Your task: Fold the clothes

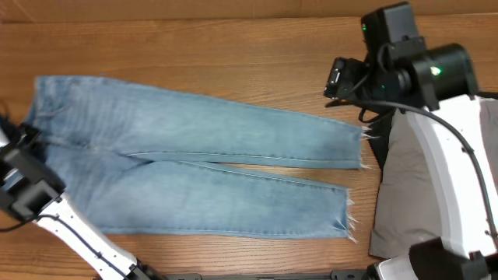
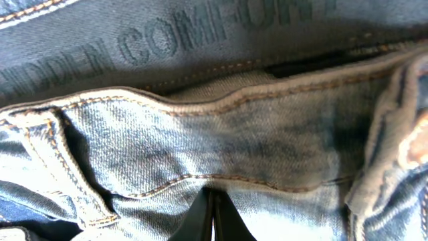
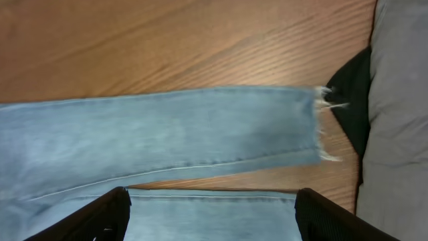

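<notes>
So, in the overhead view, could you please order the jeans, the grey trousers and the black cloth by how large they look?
1. jeans, clearly the largest.
2. grey trousers, partly covered by the right arm.
3. black cloth, only a sliver shows.

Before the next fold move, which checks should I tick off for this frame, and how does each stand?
1. Jeans spread flat, legs side by side: ok.
2. Right gripper open above the legs, near the frayed hems: ok.
3. Left gripper at the waistband, fingers closed: ok.
4. Denim actually pinched between the left fingers: cannot tell.
5. Hems free of other garments: not ok. The upper hem's loose threads reach the black cloth, which lies beside the grey trousers.
</notes>
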Controlling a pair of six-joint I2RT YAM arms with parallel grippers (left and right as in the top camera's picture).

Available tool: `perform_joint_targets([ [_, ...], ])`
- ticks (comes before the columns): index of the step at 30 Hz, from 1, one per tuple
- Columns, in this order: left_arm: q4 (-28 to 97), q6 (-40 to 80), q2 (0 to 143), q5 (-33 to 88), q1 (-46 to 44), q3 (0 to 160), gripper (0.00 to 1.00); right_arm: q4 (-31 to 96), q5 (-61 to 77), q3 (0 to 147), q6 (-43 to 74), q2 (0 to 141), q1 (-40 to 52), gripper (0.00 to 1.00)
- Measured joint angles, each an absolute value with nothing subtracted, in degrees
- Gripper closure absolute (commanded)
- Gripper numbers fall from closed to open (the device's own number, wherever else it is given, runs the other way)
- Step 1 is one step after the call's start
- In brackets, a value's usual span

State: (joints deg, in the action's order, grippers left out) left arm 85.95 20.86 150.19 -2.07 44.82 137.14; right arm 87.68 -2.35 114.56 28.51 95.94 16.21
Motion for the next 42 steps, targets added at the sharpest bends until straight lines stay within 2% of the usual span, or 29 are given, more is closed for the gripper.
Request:
perform_joint_targets([
  [2, 85.56, 18.98, 149.05, -1.69, 45.43, 136.57, 0.91, 88.05, -2.35, 114.56, 28.51, 97.95, 16.21, 0.21],
  [8, 83.99, 14.41, 140.29, 2.61, 42.57, 136.05, 0.8, 89.54, -2.37, 114.5, 29.91, 106.43, 16.14, 0.35],
  [13, 84.14, 11.53, 129.27, 5.04, 39.27, 136.07, 0.78, 88.82, -2.31, 112.81, 29.8, 113.1, 15.11, 0.5],
  [15, 84.51, 10.24, 125.25, 6.22, 38.0, 136.09, 0.78, 87.61, -1.61, 111.2, 29.1, 115.13, 14.44, 0.52],
  [19, 85.27, 7.49, 118.93, 8.21, 34.94, 136.11, 0.66, 83.35, 0.78, 106.43, 27.31, 118.89, 13.61, 0.56],
  [25, 86.43, 5.96, 112.36, 8.12, 28.84, 136.11, 0.54, 69.52, 3.16, 94.21, 26.5, 120.92, 13.58, 0.59],
  [29, 87.07, 5.65, 109.01, 7.94, 25.34, 136.11, 0.49, 57.63, 3.84, 85.84, 27.94, 120.95, 13.47, 0.69],
  [34, 88.38, 5.56, 107.46, 7.14, 24.62, 136.11, 0.5, 43.86, 4.03, 79.35, 33.01, 117.93, 12.64, 0.87],
  [38, 89.36, 5.56, 107.48, 6.81, 24.62, 136.11, 0.52, 32.12, 3.44, 77.08, 36.82, 117.78, 11.18, 0.94],
  [42, 89.76, 5.56, 107.48, 7.01, 24.62, 136.11, 0.52, 19.7, 4.73, 76.42, 39.0, 119.68, 8.03, 0.95],
])
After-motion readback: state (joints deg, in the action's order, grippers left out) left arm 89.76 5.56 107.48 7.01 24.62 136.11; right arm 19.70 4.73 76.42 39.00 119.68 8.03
